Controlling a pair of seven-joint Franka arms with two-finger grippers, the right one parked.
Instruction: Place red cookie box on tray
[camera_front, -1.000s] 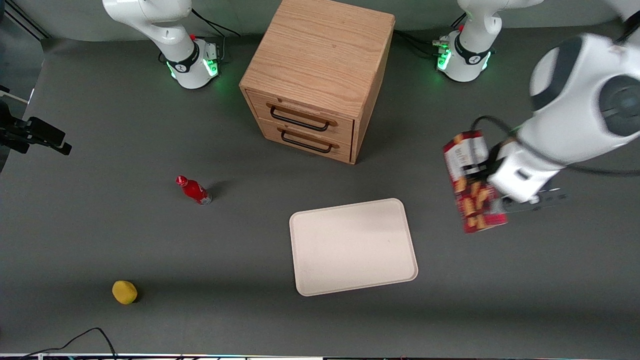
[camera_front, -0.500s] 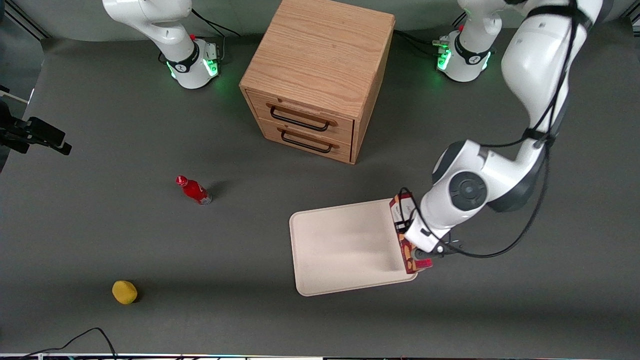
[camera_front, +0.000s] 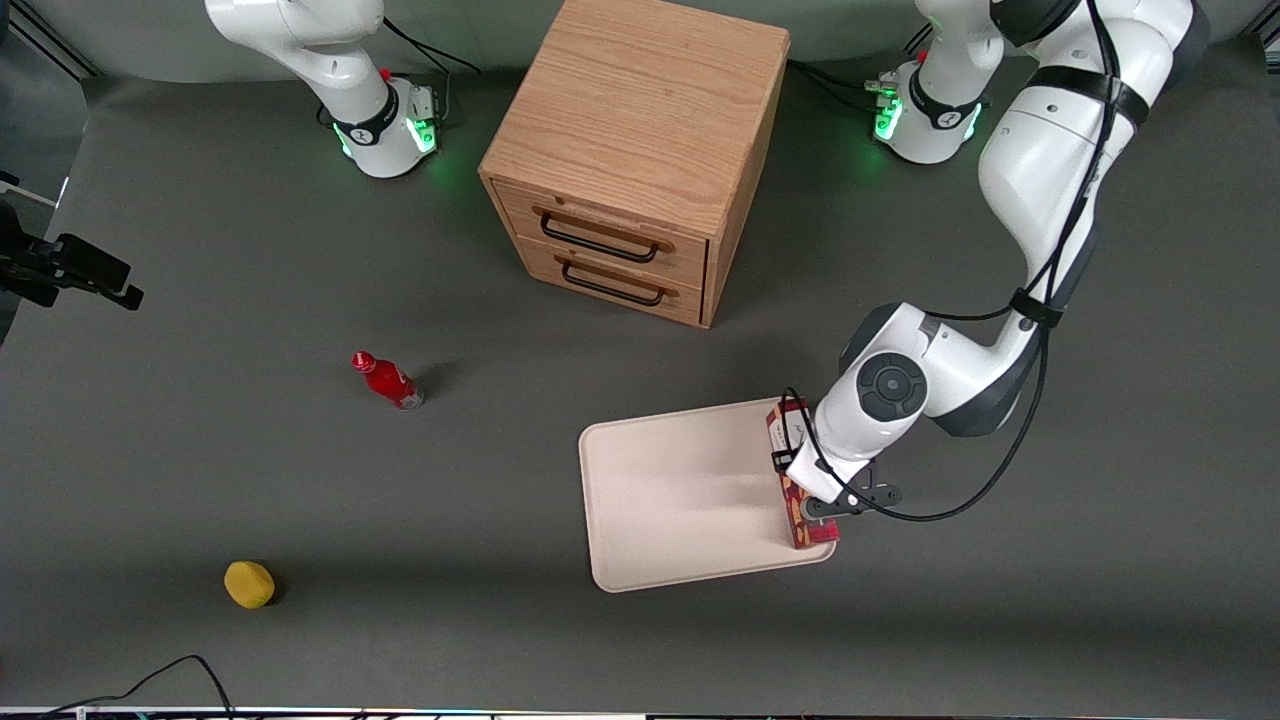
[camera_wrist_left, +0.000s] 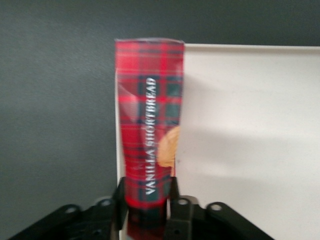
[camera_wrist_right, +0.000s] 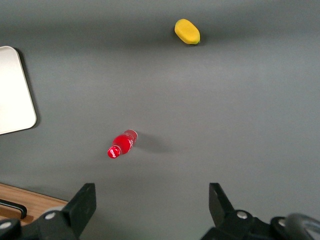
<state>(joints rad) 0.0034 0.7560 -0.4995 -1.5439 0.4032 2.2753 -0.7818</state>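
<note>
The red cookie box (camera_front: 798, 522) is a long dark-red plaid carton. It lies lengthwise over the edge of the cream-white tray (camera_front: 680, 490) that is toward the working arm's end. My left gripper (camera_front: 815, 490) is above that edge and shut on the box. In the left wrist view the gripper (camera_wrist_left: 146, 197) clamps one end of the box (camera_wrist_left: 150, 120) between its black fingers (camera_wrist_left: 120, 197). The box reaches out along the tray's rim (camera_wrist_left: 250, 125), partly over the grey table. I cannot tell whether the box touches the tray.
A wooden two-drawer cabinet (camera_front: 630, 150) stands farther from the front camera than the tray. A small red bottle (camera_front: 388, 380) and a yellow fruit (camera_front: 249, 584) lie toward the parked arm's end. Both also show in the right wrist view, the bottle (camera_wrist_right: 121, 144) and the fruit (camera_wrist_right: 187, 31).
My left gripper carried the box down from high above the table at the working arm's end onto the tray's edge. In the last half second it shifted slightly farther over the tray.
</note>
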